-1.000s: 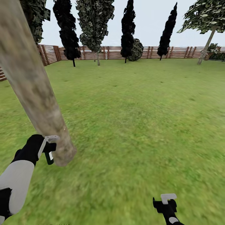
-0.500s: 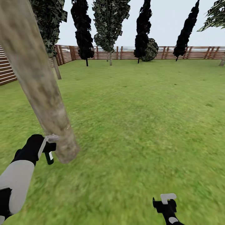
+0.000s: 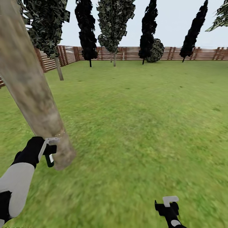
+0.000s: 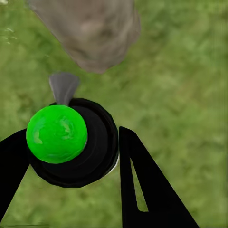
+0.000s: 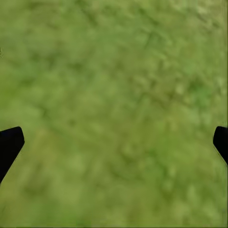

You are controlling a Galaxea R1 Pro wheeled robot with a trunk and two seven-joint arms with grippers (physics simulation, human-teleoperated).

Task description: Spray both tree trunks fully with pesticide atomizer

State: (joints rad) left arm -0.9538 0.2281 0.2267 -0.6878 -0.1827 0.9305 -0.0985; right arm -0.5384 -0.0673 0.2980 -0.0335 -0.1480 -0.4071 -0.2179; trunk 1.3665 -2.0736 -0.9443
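Beside tree trunk (image 3: 31, 91): left end effector (image 4: 71, 156) clamps atomizer (image 4: 66, 142), nozzle seemingly trunkward.

Matt bark, blurred grass, glossy plastic.
The tree trunk (image 3: 31, 91) looks like smooth, matt bark mottled grey-brown and tan. The floor (image 3: 142, 126) is soft, blurry green grass. The fence (image 3: 126, 53) reads as brown slatted wood. In the left wrist view the pesticide atomizer (image 4: 71, 142) shows a glossy green plastic cap on a matt black body; the left gripper's fingers (image 4: 142, 185) are matt black.
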